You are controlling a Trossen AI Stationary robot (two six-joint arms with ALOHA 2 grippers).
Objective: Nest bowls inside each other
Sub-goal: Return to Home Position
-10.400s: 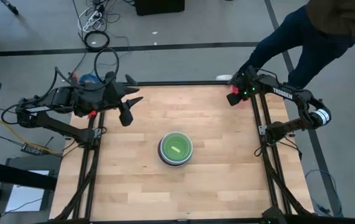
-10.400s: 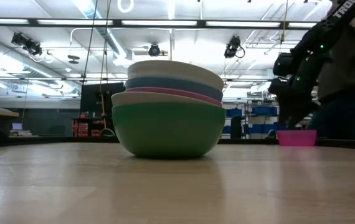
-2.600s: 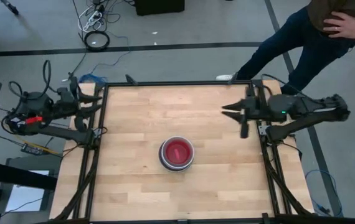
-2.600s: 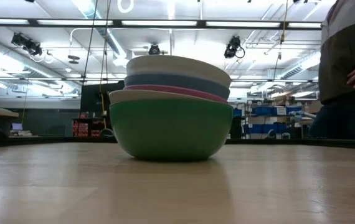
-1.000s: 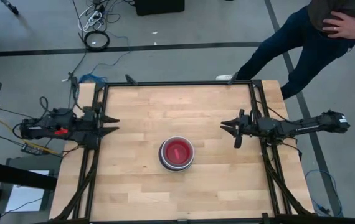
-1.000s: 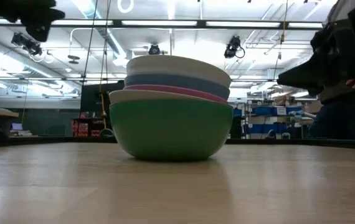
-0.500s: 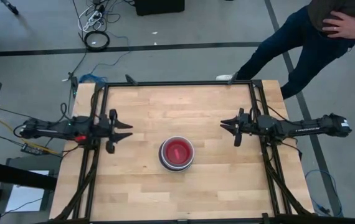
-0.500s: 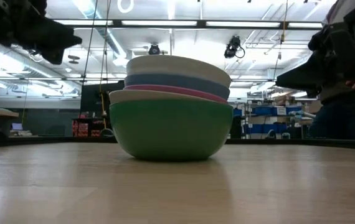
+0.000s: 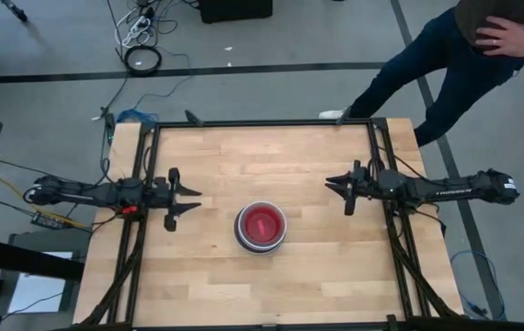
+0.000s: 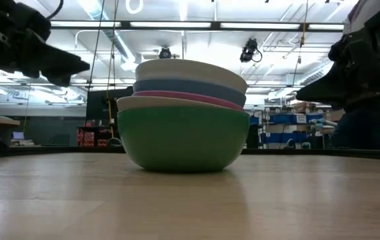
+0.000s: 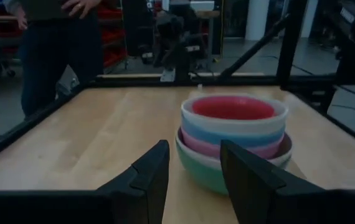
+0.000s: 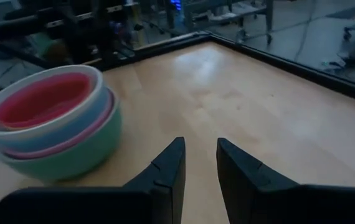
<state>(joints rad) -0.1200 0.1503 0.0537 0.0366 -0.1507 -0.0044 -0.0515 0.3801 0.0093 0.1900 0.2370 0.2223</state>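
Note:
The bowls stand nested in one stack at the middle of the table, a red one innermost. From the side the stack of bowls shows a green outer bowl with its base on the wood and white, pink, blue and pale rims above. My left gripper hovers level at the table's left edge, open and empty, pointing at the stack of bowls. At the right edge my right gripper points past the stack of bowls, its fingers slightly apart and empty.
A person stands on the floor beyond the table's far right corner. Black frame rails run along the table's edges. Bare wood lies all around the stack. Cables lie on the floor behind the table.
My left gripper has come down and moved toward the table's near side, staying open. The stack now has a red bowl innermost, and my right gripper has moved and risen a little.

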